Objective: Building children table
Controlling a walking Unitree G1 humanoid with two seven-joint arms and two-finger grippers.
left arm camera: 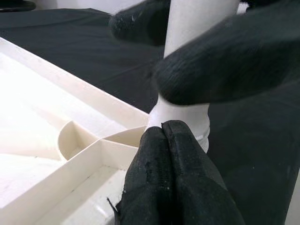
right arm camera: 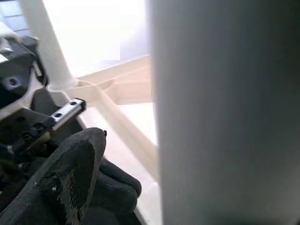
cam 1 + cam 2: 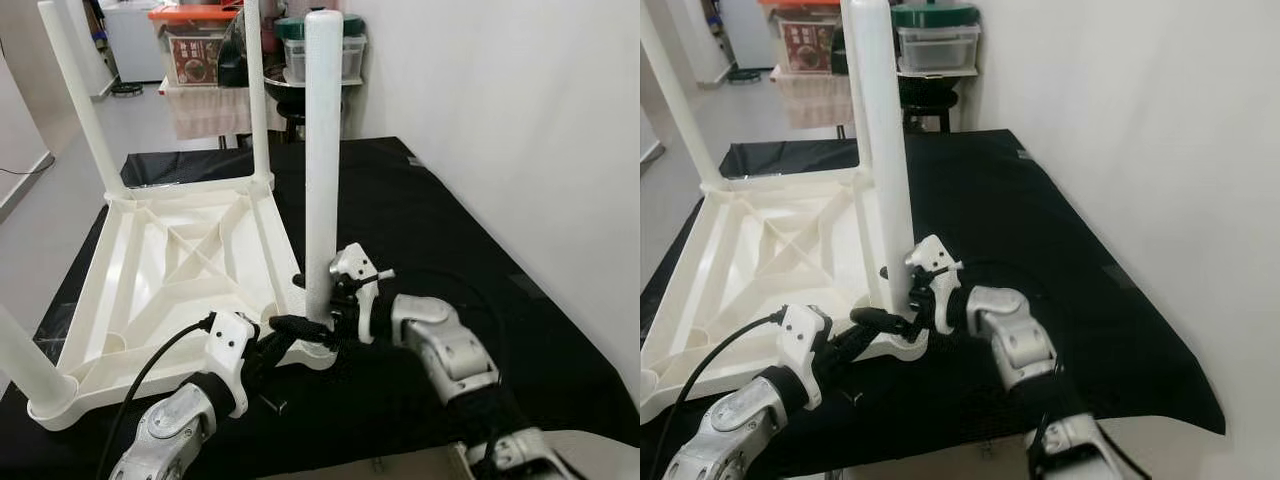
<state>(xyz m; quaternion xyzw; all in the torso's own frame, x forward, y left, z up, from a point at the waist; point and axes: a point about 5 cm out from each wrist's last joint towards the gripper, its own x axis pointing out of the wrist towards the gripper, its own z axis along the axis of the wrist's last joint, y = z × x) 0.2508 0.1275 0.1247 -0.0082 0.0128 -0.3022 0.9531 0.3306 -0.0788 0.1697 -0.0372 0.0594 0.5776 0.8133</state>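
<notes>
Both claws, left claw (image 3: 312,330) and right claw (image 3: 338,300), are near upright leg (image 3: 323,160).

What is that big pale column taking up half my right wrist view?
Observer: It's a white table leg, standing upright in the near corner of an upside-down white plastic table.
Operator: Is the robot holding it?
Observer: No. The right gripper has a finger on either side of the leg, low down, and the left gripper holds its closed tips near the base.
Operator: Are the other legs on yet?
Observer: Three more legs stand in the other corners: far left leg, far right leg and near left leg.
</notes>
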